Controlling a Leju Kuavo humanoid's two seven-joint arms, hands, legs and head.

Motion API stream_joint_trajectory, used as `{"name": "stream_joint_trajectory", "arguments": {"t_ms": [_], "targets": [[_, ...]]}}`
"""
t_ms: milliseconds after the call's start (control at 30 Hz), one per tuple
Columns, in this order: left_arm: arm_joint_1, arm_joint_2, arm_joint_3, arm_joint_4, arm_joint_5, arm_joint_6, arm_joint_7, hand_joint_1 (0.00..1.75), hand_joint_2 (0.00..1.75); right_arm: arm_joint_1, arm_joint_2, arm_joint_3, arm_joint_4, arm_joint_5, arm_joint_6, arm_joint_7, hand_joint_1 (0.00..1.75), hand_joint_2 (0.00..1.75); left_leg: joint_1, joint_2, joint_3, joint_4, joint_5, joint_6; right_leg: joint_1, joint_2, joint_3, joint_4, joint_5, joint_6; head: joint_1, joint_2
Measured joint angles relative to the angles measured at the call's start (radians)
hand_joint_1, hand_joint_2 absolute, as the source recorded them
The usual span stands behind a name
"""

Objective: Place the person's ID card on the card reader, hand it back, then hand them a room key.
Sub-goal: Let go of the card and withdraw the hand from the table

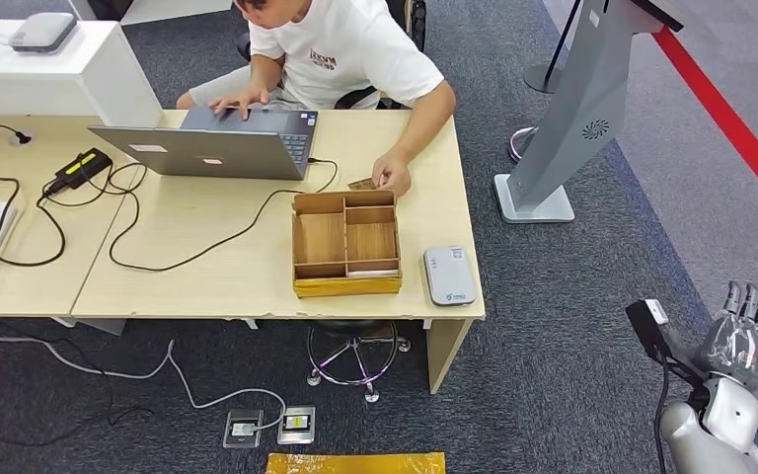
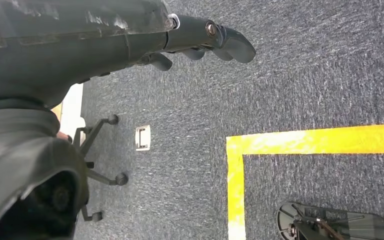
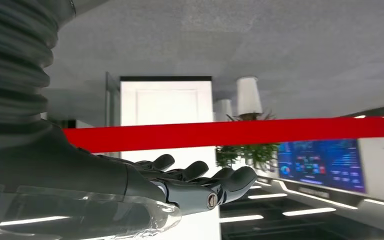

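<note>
Both hands hold nothing: right hand [image 1: 743,341], fingers apart, over open carpet right of the desk [image 1: 227,281]; left hand [image 2: 200,40] above floor. Person's hand [image 1: 393,176] holds the ID card [image 1: 361,184] beyond the wooden tray [image 1: 345,286]; card reader [image 1: 449,275] sits at the desk's right edge.

Right hand [image 1: 743,343] is raised at the near right, palm open, fingers [image 3: 200,175] stretched out side by side and holding nothing. Left hand [image 2: 130,35] hangs low, pointing at the floor, its fingers [image 2: 230,42] loosely extended, nothing in them.
</note>
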Motion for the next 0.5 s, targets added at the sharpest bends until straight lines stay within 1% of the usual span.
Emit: {"name": "stream_joint_trajectory", "arguments": {"t_ms": [67, 133, 233, 333, 500], "targets": [[-0.001, 0.000, 0.000, 0.000, 0.001, 0.000, -0.002, 0.00, 0.00, 0.003, 0.010, -0.043, 0.034, 0.025, 0.000, -0.033, 0.00, 1.75, 0.000, 0.000, 0.000, 0.000, 0.000, 0.000, 0.000, 0.000, 0.000, 0.000, 0.000, 0.000, 0.000, 0.000], [-0.001, -0.001, 0.000, 0.000, 0.001, 0.001, -0.002, 0.00, 0.00, 0.006, 0.026, -0.084, 0.067, 0.051, 0.000, -0.026, 0.00, 1.75, 0.000, 0.000, 0.000, 0.000, 0.000, 0.000, 0.000, 0.001, 0.000, 0.000, 0.000, 0.000, 0.000, 0.000], [-0.001, -0.002, 0.000, -0.001, 0.001, 0.003, -0.003, 0.00, 0.00, 0.014, 0.053, -0.120, 0.100, 0.074, 0.000, -0.011, 0.00, 1.75, 0.000, 0.002, 0.000, 0.000, 0.000, 0.000, 0.000, 0.002, 0.000, 0.000, 0.000, 0.000, 0.000, 0.000], [-0.002, -0.003, 0.000, -0.003, 0.000, 0.004, -0.003, 0.00, 0.00, 0.016, 0.079, -0.163, 0.139, 0.111, 0.001, -0.022, 0.00, 1.75, 0.000, 0.003, 0.000, 0.000, 0.000, 0.000, 0.000, 0.002, 0.000, 0.000, 0.000, 0.000, 0.000, 0.000], [-0.001, -0.002, 0.006, -0.006, 0.000, 0.006, -0.004, 0.00, 0.00, 0.019, 0.138, -0.276, 0.212, 0.149, 0.001, -0.032, 0.00, 1.75, 0.001, 0.002, 0.000, 0.000, 0.000, 0.000, 0.001, 0.002, 0.000, 0.000, 0.000, 0.000, 0.000, 0.000]]}}
